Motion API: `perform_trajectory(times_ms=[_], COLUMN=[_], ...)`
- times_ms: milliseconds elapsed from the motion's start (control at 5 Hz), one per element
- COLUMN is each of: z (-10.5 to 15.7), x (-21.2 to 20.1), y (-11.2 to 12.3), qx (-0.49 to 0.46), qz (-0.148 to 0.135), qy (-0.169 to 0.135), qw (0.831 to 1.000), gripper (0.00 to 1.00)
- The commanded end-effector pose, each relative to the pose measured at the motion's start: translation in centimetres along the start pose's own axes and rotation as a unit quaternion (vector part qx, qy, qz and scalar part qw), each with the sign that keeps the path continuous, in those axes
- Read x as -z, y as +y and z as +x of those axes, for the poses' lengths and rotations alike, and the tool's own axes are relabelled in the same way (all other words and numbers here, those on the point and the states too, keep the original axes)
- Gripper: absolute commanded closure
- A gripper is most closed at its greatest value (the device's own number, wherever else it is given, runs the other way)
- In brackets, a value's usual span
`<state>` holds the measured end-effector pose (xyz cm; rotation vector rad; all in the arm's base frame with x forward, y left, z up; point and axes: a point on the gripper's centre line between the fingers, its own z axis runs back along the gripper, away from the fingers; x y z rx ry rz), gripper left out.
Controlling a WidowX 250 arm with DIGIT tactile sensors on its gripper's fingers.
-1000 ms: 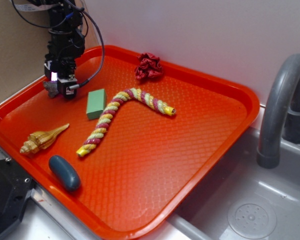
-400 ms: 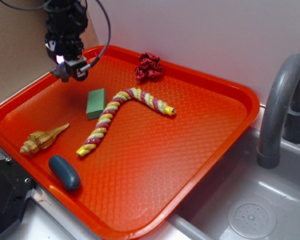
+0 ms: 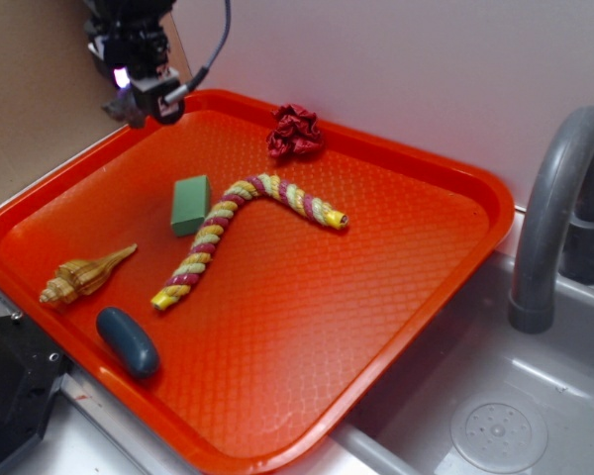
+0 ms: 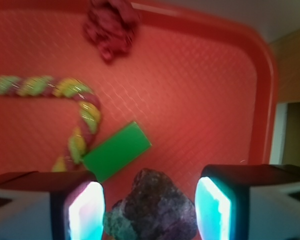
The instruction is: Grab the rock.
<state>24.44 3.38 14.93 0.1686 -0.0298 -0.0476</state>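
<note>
Raised above the far left corner of the orange tray: gripper, fingers closed partway on the rock, the lumpy grey-brown stone pinched between lit pads and clear of the tray floor. Below on the tray: green block, braided rope, red scrunchie, seashell and dark-blue oval.

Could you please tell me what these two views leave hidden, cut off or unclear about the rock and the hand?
- Rock: the wrist view's bottom edge cuts off its underside.
- Pads' contact with the rock: not clear in the wrist view.
- Hand: the exterior view's top edge crops the arm above it, and the rock is tiny there.
</note>
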Motion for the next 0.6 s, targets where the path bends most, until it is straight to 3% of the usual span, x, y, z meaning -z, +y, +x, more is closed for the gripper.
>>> perform_trajectory(times_ms=[0, 400], z=[-0.5, -1.6], x=[-8.3, -11.0], y=[-1.7, -1.5], qx=[-0.023, -0.014], qz=[0.011, 0.005], qy=[-0.083, -0.1], qw=[0.996, 0.995], gripper=[1.0, 1.0])
